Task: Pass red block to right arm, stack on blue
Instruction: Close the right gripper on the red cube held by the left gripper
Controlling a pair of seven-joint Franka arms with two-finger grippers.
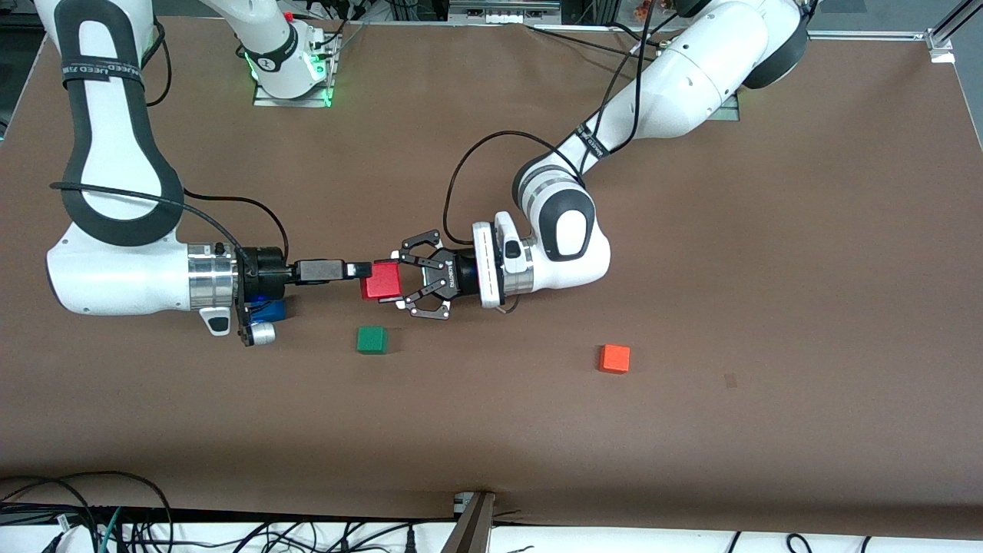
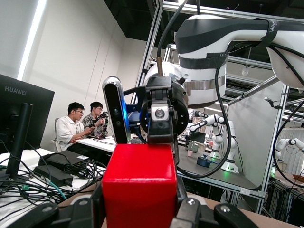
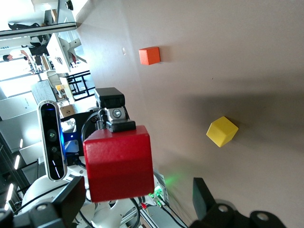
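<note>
While the claw (image 1: 401,280) has its two fingers pressed on opposite sides of the red block (image 1: 382,280), holding it up over the middle of the table, you have the right gripper (image 1: 369,270) at the block's free end. The right wrist view shows its fingers spread wide, one close to the block and the other well clear, so nothing is pinched yet. Bring the right gripper on until the block sits deep between its fingers, centre it so both meet flat faces, then close firmly. Open the claw only once that grip looks sound, since a release too soon would likely drop the block. Draw the arms apart in a straight line to avoid twisting it. The blue cube (image 1: 273,311) lies on the table under the right wrist, partly hidden, so expect to lift and turn the wrist before you can stack.
</note>
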